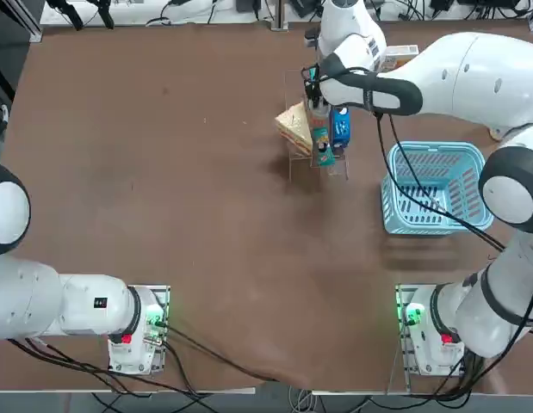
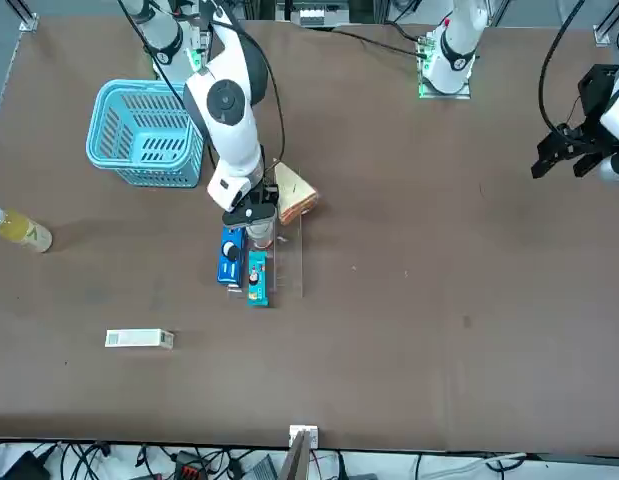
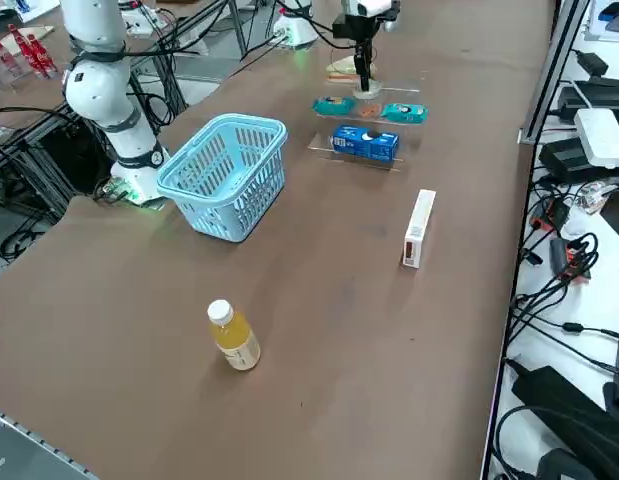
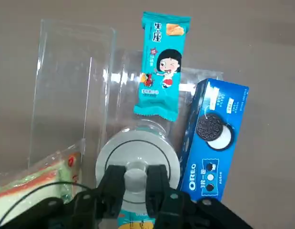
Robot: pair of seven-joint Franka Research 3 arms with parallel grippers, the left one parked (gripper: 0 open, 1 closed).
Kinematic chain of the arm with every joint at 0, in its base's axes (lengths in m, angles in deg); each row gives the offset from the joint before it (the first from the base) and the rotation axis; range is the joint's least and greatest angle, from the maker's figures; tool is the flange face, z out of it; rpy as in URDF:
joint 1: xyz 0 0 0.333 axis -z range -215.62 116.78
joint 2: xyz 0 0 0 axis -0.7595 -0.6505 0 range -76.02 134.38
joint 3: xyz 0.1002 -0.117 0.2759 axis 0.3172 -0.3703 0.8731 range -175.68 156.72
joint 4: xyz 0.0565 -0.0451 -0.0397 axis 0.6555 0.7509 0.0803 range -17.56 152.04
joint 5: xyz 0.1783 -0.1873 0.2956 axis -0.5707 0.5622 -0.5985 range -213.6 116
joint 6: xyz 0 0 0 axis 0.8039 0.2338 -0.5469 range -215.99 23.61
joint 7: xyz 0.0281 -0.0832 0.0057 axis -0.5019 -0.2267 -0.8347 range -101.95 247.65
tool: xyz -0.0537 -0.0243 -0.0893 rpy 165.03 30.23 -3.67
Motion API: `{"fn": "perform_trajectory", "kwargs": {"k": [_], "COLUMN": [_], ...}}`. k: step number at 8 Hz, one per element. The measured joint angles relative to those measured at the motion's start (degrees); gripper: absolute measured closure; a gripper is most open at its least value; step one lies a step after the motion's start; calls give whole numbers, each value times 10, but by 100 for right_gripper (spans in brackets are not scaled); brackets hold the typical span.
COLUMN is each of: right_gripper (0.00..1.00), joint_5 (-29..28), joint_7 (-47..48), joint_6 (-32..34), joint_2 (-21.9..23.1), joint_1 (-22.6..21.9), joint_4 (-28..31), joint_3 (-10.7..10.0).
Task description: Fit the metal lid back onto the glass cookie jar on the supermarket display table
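Note:
In the right wrist view the metal lid (image 4: 137, 157) is a round silvery disc with a small centre knob. My right gripper (image 4: 136, 177) is shut on that knob. The lid lies over the mouth of the glass cookie jar (image 4: 148, 127), whose clear wall shows just past the disc's edge. I cannot tell whether the lid is fully seated. The jar stands inside the acrylic rack on the brown display table (image 1: 163, 189). From overhead, my right gripper (image 1: 316, 101) points down over the rack, and the jar is hidden under it. In the front view the jar (image 2: 261, 236) shows below the fingers.
The clear acrylic rack (image 4: 71, 86) also holds a teal snack packet (image 4: 160, 67), a blue Oreo box (image 4: 213, 138) and a wrapped sandwich (image 4: 37, 179), all close around the jar. A blue basket (image 1: 434, 147) stands nearby. A yellow bottle (image 2: 19, 229) and a white box (image 2: 139, 339) lie farther off.

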Motion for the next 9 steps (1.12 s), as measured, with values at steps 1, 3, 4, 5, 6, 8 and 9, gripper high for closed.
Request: {"fn": "perform_trajectory", "kwargs": {"k": [1,3,4,5,6,8,9], "right_gripper": [67,61,59,59,59,59,57], "joint_5": [0,0,0,0,0,0,0], "joint_7": [0,1,1,1,1,1,1], "joint_6": [1,1,1,1,1,1,6], "joint_2": [-1,-2,-2,-2,-2,-2,-2], "joint_1": [0,-1,-1,-1,-1,-1,-1], "joint_4": [0,0,0,0,-1,-1,-3], "joint_3": [0,0,0,0,0,0,0]}}
